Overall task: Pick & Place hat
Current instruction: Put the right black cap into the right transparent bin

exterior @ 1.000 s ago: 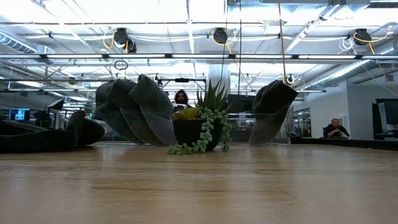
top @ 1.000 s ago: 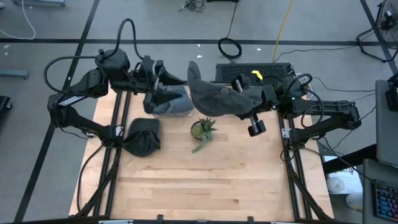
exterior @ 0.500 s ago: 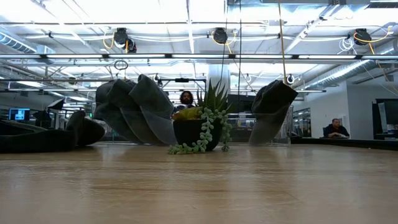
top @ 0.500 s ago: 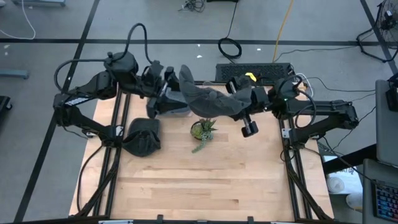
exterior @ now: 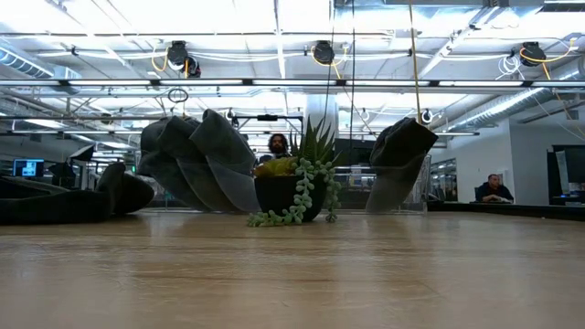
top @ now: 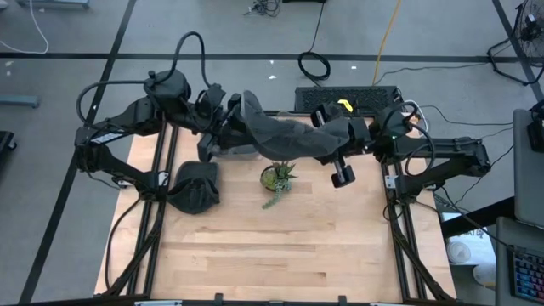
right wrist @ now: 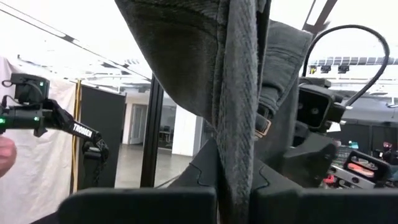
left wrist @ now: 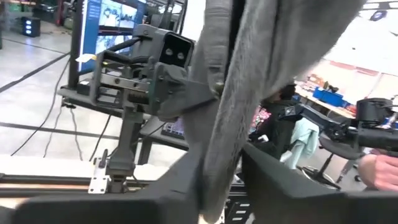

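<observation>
Wooden worktop (top: 280,246) below, dark grey fabric hat (top: 285,136) strung aloft toward twelve o'clock, axis nine-to-three: left end effector (top: 231,127) pinches one end, right end effector (top: 327,140) the other.

the grey hat (top: 285,136) covers both grippers from above — where its cloth meets their fingers stays hidden. in the right wrist view the hat (right wrist: 239,93) runs off the picture's edges. in the low view the plant (exterior: 297,187) hides most of a person (exterior: 276,146) behind.
</observation>
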